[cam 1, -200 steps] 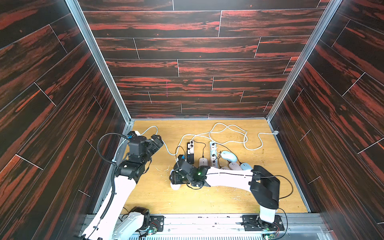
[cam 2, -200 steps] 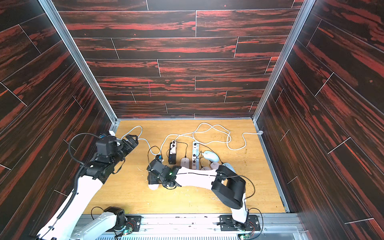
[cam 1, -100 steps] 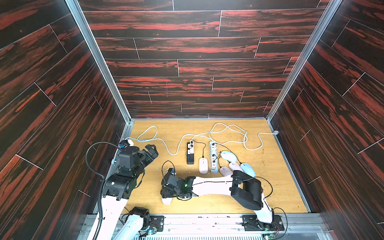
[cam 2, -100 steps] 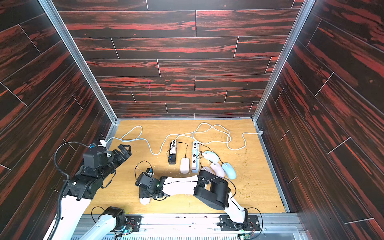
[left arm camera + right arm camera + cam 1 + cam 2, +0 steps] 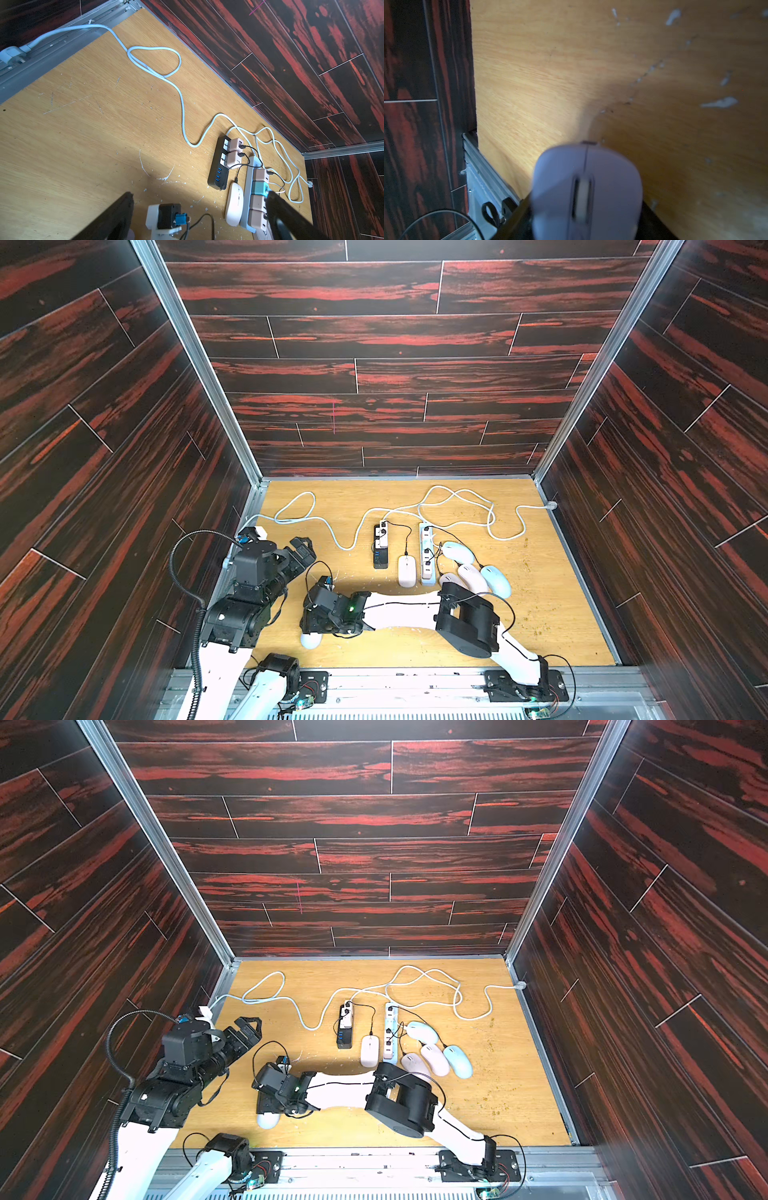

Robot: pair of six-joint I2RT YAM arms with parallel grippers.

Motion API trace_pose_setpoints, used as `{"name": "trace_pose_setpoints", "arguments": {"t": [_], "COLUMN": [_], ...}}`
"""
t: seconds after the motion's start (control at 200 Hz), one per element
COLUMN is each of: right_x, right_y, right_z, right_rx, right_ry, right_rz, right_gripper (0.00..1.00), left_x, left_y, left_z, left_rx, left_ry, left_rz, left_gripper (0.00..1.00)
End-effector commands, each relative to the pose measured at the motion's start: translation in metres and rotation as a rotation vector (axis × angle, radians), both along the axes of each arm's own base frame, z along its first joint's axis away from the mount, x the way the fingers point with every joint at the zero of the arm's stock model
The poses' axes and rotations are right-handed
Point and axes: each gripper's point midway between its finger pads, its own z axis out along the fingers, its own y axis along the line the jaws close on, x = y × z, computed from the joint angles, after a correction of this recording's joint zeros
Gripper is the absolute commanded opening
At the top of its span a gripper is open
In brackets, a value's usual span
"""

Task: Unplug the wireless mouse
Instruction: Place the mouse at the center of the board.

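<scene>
The wireless mouse (image 5: 586, 187) is pale lilac-white, with a scroll wheel and a bare charging port at its front end. It lies on the wooden table near the front left in both top views (image 5: 311, 640) (image 5: 268, 1120). My right gripper (image 5: 316, 628) (image 5: 271, 1108) (image 5: 586, 220) stands over it with a dark finger (image 5: 517, 209) along each side. Blur hides whether the fingers press on the mouse. No cable shows on it. My left gripper (image 5: 301, 551) (image 5: 248, 1028) (image 5: 199, 209) hovers open and empty at the left, above the table.
A black power strip (image 5: 381, 545) and a white strip (image 5: 427, 553) with chargers lie mid-table. A white mouse (image 5: 406, 570) is cabled between them. Pale blue (image 5: 496, 580) and pink (image 5: 471, 577) mice lie to their right. White cords (image 5: 457, 506) loop across the back. Walls close three sides.
My right gripper has carried the mouse away from the power strips toward the front left. The left arm has drawn back toward the left front, still open.
</scene>
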Motion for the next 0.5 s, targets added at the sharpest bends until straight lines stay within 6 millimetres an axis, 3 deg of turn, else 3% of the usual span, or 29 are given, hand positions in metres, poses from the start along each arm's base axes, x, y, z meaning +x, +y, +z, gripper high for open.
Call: {"name": "trace_pose_setpoints", "arguments": {"t": [0.0, 0.165, 0.301, 0.401, 0.496], "right_x": [-0.005, -0.002, 0.013, 0.024, 0.038], "right_y": [-0.002, -0.007, -0.019, -0.045, -0.089], "right_z": [-0.013, -0.005, 0.051, 0.096, 0.116], "right_rx": [-0.042, -0.031, 0.085, 0.151, 0.154], "right_ry": [0.021, -0.001, -0.152, -0.298, -0.418], "right_rz": [0.008, -0.001, -0.012, -0.033, -0.098], "right_gripper": [0.75, 0.76, 0.76, 0.72, 0.7], "left_x": [-0.009, -0.012, -0.013, -0.01, -0.005], "left_y": [0.006, 0.008, 0.009, 0.007, 0.002], "left_z": [-0.01, -0.011, -0.015, -0.02, -0.038], "left_rx": [0.039, 0.05, 0.073, 0.099, 0.099], "left_ry": [0.038, 0.04, 0.047, 0.052, 0.112], "left_rz": [0.008, 0.013, 0.003, -0.02, -0.047], "left_gripper": [1.0, 1.0, 1.0, 1.0, 1.0]}}
